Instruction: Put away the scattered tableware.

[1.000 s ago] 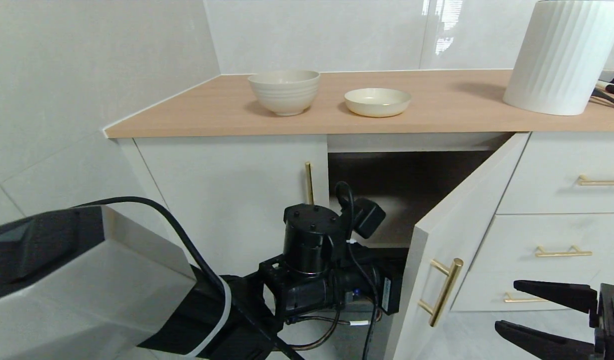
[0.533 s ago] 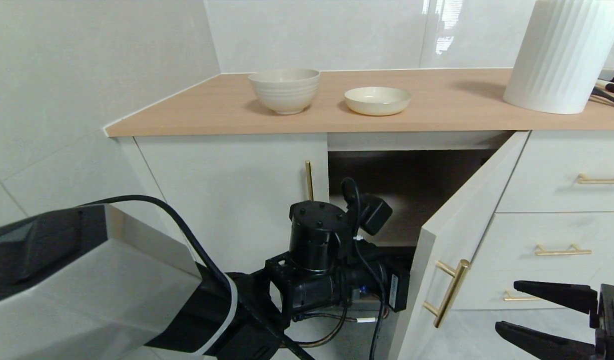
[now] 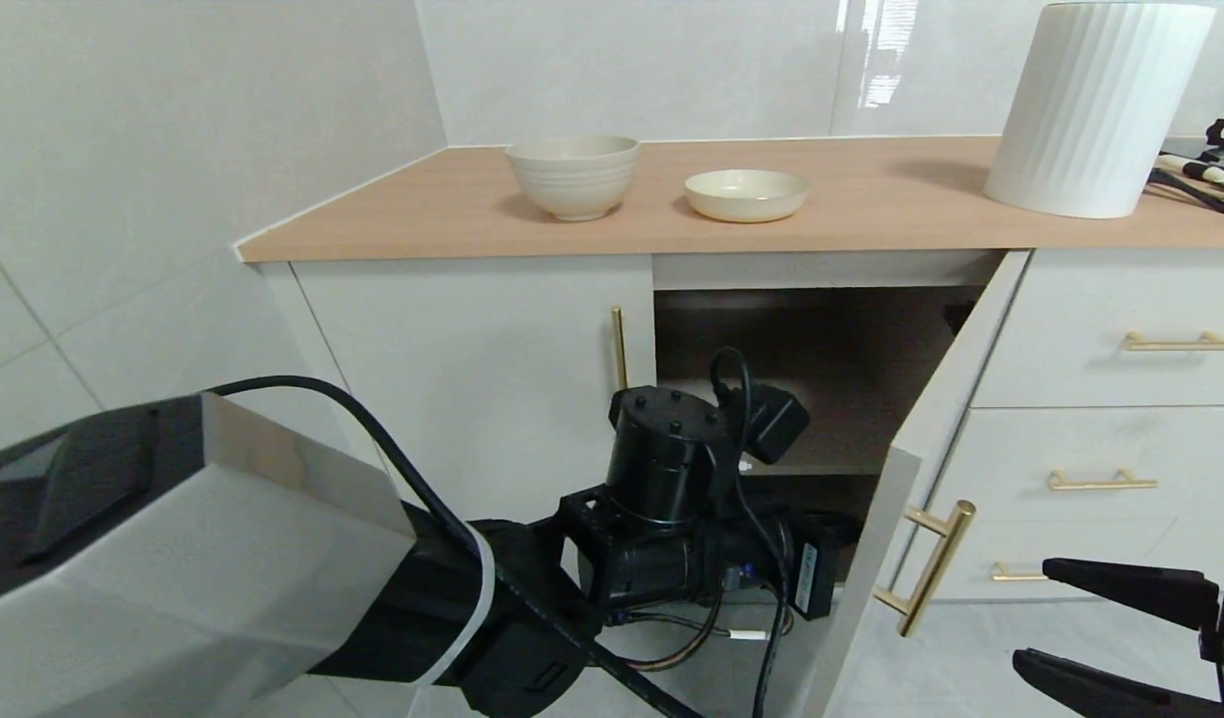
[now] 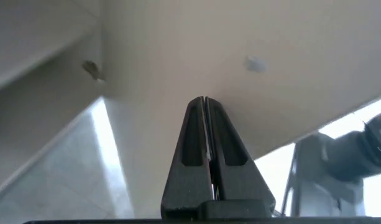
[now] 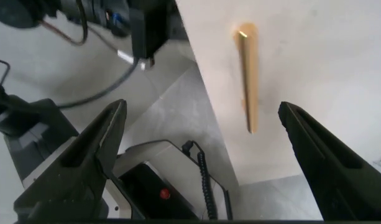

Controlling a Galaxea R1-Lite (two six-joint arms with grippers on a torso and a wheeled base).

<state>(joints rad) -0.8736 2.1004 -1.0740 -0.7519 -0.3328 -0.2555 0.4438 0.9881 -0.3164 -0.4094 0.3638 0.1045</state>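
The left gripper, fingers pressed together on nothing, points at the inner face of the cabinet door. The step looks like swinging that door wide, best done by pushing steadily near its free edge and following the hinge's arc so the tips don't skid. The right gripper hangs spread open just beside the brass handle, while the ribbed bowl and shallow dish stand well above both, side by side on the countertop.

The left arm has shifted toward the robot's right, and the cabinet door beside it has swung wider open.
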